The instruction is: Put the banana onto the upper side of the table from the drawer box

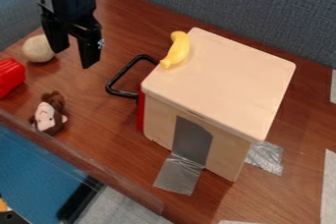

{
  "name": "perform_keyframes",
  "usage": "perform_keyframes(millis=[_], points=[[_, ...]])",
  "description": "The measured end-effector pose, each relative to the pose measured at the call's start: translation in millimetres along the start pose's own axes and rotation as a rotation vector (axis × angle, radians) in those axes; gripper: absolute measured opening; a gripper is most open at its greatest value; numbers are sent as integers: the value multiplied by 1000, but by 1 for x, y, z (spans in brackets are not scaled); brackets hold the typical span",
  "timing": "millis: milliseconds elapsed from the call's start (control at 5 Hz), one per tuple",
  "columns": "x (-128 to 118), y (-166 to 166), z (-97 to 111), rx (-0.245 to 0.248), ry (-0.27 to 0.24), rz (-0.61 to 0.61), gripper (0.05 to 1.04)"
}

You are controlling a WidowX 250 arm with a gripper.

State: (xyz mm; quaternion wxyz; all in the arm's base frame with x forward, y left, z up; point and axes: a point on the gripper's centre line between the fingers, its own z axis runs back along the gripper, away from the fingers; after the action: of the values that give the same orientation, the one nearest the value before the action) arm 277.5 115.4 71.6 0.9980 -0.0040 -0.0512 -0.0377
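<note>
One yellow banana (177, 51) lies on top of the wooden drawer box (220, 80), right along the edge on the black handle's (123, 71) side, nearer the far corner than the near one. The pincer (74, 59) hangs over the worktop's (118, 26) far left part, well apart from the fruit, its two fingers spread with nothing between them. Below it, towards the worktop's front edge, a brown plush monkey (50, 114) is lying face up (rather comfortably, I'd say). A pale ball (38, 48) sits near the worktop's left edge, with a red object (9, 76) just beside it. Silvery tape (179, 175) runs from the box's side down onto the wood.
</note>
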Motion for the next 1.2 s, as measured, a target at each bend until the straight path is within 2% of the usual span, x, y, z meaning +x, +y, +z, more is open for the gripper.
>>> perform_keyframes(millis=[200,400,600,800,1000,1200], points=[[-1,-1,-5,-10,18,7,999],[4,-13,14,17,-7,26,999],[20,-27,39,48,-46,42,999],[37,-53,63,48,-107,28,999],[53,-89,75,-3,-150,-26,999],[65,-123,83,4,-168,-73,999]])
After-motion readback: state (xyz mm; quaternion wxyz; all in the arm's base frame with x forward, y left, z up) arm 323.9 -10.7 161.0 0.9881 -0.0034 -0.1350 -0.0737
